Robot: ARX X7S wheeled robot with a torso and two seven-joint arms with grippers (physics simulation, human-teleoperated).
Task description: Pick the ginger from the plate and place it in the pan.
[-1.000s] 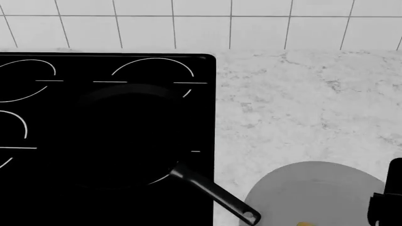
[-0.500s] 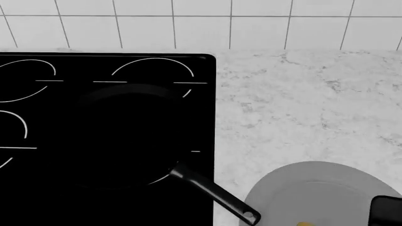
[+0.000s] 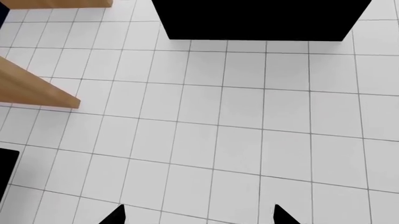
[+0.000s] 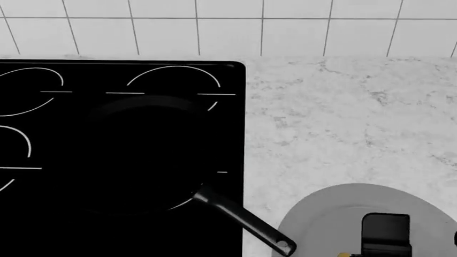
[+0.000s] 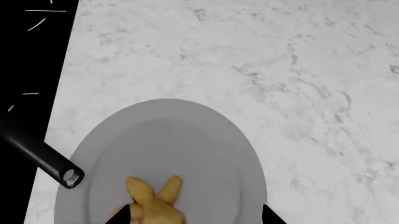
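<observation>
Right gripper (image 5: 194, 215) hangs over the near part of the plate (image 5: 206, 154), its two dark fingertips spread apart, one on each side of the ginger (image 5: 153, 200) and not clamped on it. That ginger lies on the plate's near half, a knobbly yellow-orange clump with two rounded lobes pointing away from the gripper toward the plate's middle; its full length is cut off at the picture's edge, so its long axis cannot be told. In the head view only a sliver of it shows beside the right arm's black block. Just beside the plate ends the long handle of the pan (image 4: 143, 155), its holed tip close to the rim, running diagonally back to the pan on the black stovetop (image 4: 43, 75). Marble tabletop (image 4: 343, 118) stretches beyond. Left gripper (image 3: 198, 215) hangs apart and empty facing a white tiled wall (image 3: 237, 126).
</observation>
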